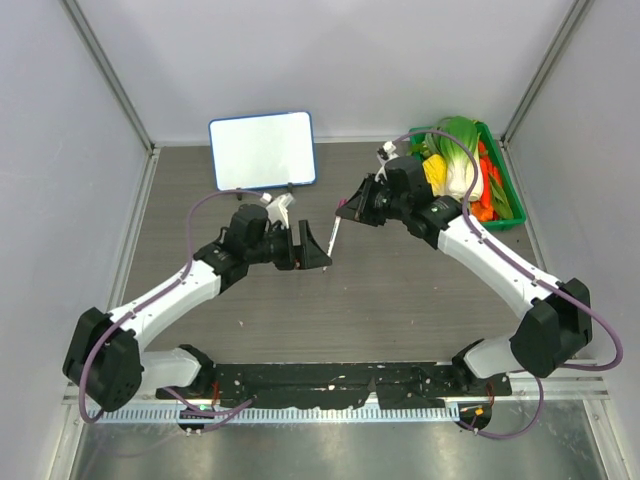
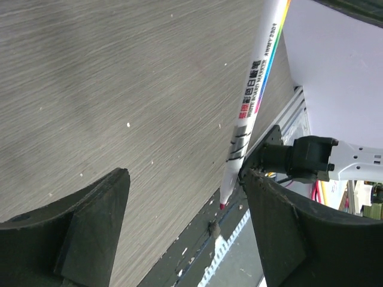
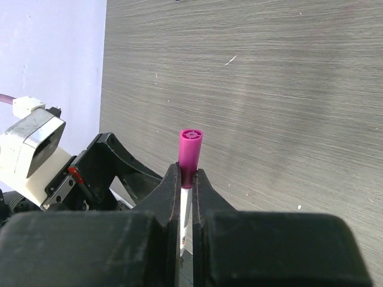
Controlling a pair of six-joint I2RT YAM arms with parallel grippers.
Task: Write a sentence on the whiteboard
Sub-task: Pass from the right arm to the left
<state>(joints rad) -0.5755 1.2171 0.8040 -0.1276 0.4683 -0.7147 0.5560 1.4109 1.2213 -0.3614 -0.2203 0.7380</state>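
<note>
Right tool (image 3: 187, 182) is clamped on a marker (image 3: 190, 146), whose magenta end pokes out above the fingers. Left tool (image 2: 185, 233) is spread wide around the marker's lower end. The red tip hangs between its fingers, just beside one and well apart from the other. Both tools meet over the middle of the desk (image 1: 400, 300). Whiteboard (image 1: 262, 150) stands at the desk's far edge, left of centre, plain white from above. Green basket (image 1: 505, 175) of vegetables (image 1: 455, 150) sits in the far right corner.
</note>
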